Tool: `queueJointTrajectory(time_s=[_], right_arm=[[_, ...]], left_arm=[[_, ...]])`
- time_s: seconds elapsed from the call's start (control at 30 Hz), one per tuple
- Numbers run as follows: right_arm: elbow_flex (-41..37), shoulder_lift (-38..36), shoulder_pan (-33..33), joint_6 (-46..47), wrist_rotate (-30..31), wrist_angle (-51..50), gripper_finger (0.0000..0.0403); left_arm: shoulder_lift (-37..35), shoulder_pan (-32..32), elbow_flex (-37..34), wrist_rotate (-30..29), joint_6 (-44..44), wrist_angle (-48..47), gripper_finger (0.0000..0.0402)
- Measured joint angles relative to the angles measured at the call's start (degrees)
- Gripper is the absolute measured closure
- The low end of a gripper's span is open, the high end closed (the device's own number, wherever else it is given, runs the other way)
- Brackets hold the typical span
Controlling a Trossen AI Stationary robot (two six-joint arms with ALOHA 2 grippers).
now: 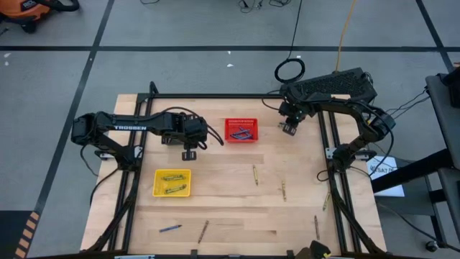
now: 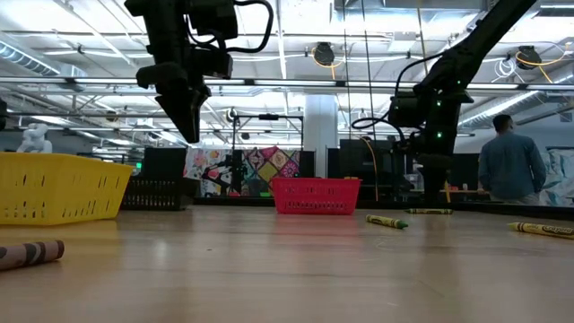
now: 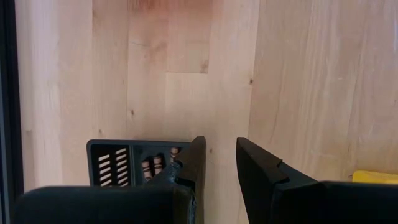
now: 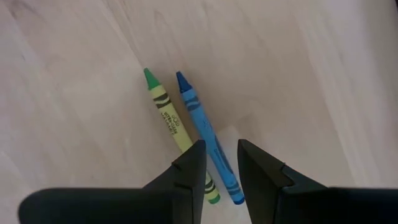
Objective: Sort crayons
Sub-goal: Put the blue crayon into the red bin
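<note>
My right gripper (image 1: 289, 129) hangs at the far right of the table, right of the red basket (image 1: 241, 129). Its fingers are open a little, right over a yellow-green crayon (image 4: 169, 121) and a blue crayon (image 4: 204, 124) that lie side by side on the wood; the blue one runs under the gap (image 4: 221, 165). My left gripper (image 1: 189, 154) hangs high over the table, pointing down, slightly open with nothing between its fingers (image 3: 217, 165). It is beside a black basket (image 3: 134, 163) and beyond the yellow basket (image 1: 172, 183), which holds yellow-green crayons.
Loose crayons lie on the right half of the table (image 1: 254, 175) (image 1: 282, 190) (image 1: 325, 201) and near the front edge (image 1: 170, 228) (image 1: 203, 230). The red basket holds crayons. A black frame (image 1: 215, 96) rims the table. A person (image 2: 511, 166) stands in the room beyond.
</note>
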Motion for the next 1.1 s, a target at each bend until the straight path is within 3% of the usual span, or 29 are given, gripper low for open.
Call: queueJointTrajectory(time_s=[0.8,1.1], right_arm=[[-3.08,0.12,-1.03,-2.09,0.2,4.34,0.0323],[-2.73,4.25,-2.38,-2.04,-0.04,4.38,0.0324]], left_arm=[[-0.02,0.0,0.0,0.0,0.0,0.13,0.032],[0.0,0.0,0.0,0.0,0.0,0.17,0.032]])
